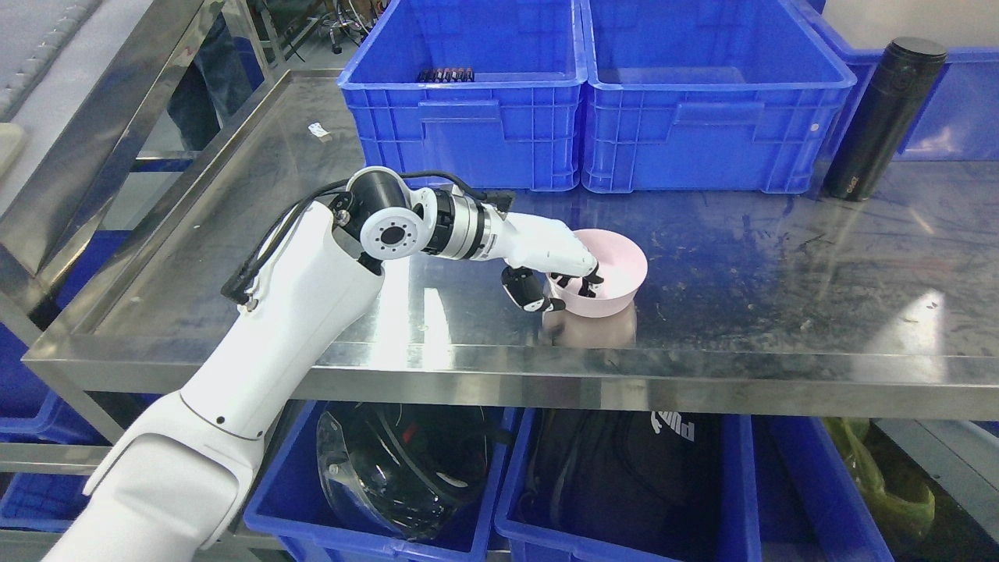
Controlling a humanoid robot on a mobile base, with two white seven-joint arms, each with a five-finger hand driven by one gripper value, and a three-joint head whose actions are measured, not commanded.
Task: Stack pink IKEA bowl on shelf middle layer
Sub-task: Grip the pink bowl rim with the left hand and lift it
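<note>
Left hand [558, 273] reaches forward from bent arm, fingers apparently pinching.

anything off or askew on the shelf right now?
Nothing spilled or damaged. The pink bowl sits upright on the steel shelf, the left hand gripping its near rim, fingers inside. Only stray item: a small scrap near the back left.

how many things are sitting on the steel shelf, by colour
blue: 3, the left, middle and far-right crates
pink: 1, the bowl, gripped at its near-left rim by the left hand
black: 1, the upright bottle
total: 5
A small white scrap near the back left is not counted.
</note>
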